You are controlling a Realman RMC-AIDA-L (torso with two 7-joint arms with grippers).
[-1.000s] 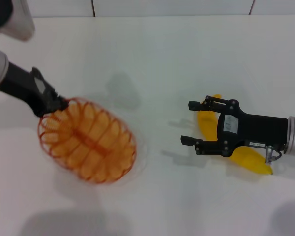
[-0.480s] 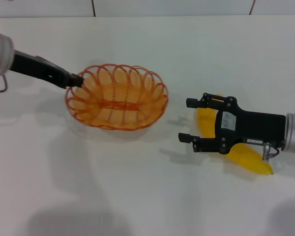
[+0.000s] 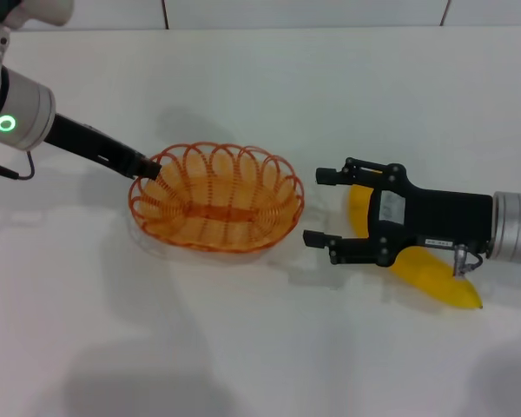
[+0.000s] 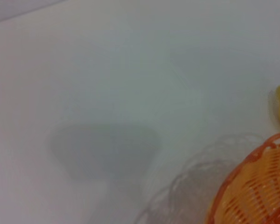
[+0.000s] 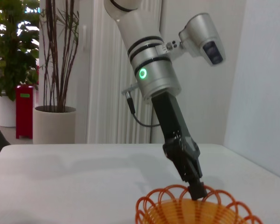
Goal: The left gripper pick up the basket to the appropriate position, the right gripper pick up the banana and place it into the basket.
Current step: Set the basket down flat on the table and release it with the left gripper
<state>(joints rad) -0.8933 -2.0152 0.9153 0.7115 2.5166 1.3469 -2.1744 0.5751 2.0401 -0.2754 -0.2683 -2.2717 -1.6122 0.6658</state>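
The head view looks steeply down on the table [image 3: 243,347], while both wrist views share the basket [image 3: 215,198] with it.

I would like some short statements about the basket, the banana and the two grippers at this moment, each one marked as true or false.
1. The left gripper holds the basket by its rim. True.
2. The banana lies inside the basket. False: it lies on the table, beside the basket, partly under the right gripper.
3. The right gripper is open. True: its two fingers stand apart, pointing toward the basket.
4. The right gripper is shut on the banana. False: its fingers hold nothing; the banana is under the gripper's body.
5. The basket is upside down. False: its open side faces up.
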